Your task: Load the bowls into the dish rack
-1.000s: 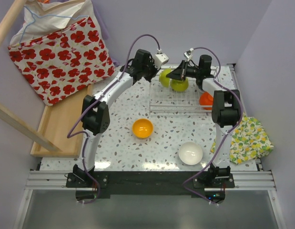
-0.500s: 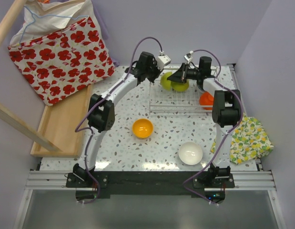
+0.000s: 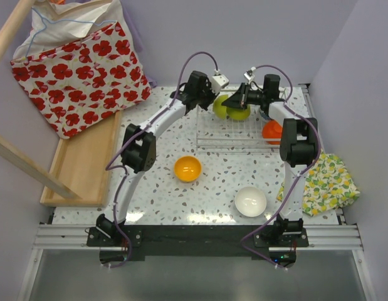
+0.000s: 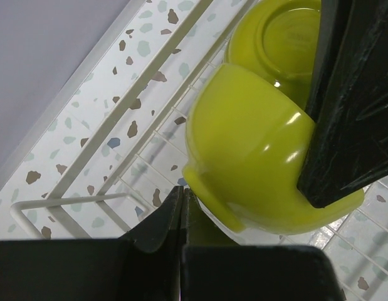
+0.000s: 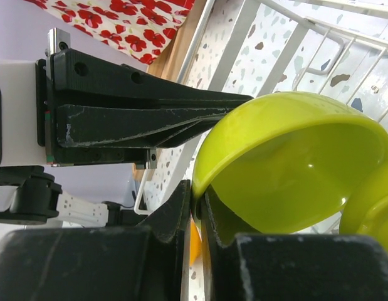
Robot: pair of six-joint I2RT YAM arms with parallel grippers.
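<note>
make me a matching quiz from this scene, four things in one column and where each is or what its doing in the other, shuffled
Column one
1 orange-yellow round bowl
2 white round bowl
3 red-orange round bowl
4 right hand

Column two
a right end of the white wire dish rack
b pinching a lime green round bowl by its rim
c speckled table, just in front of the rack
d near edge of the table

Pairs: 1-c, 2-d, 3-a, 4-b

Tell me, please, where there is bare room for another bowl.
The dish rack is free in its middle, between the lime green bowls and the red-orange bowl. The table is bare between the orange-yellow bowl and the white bowl. The rack's far-left corner is crowded.
</note>
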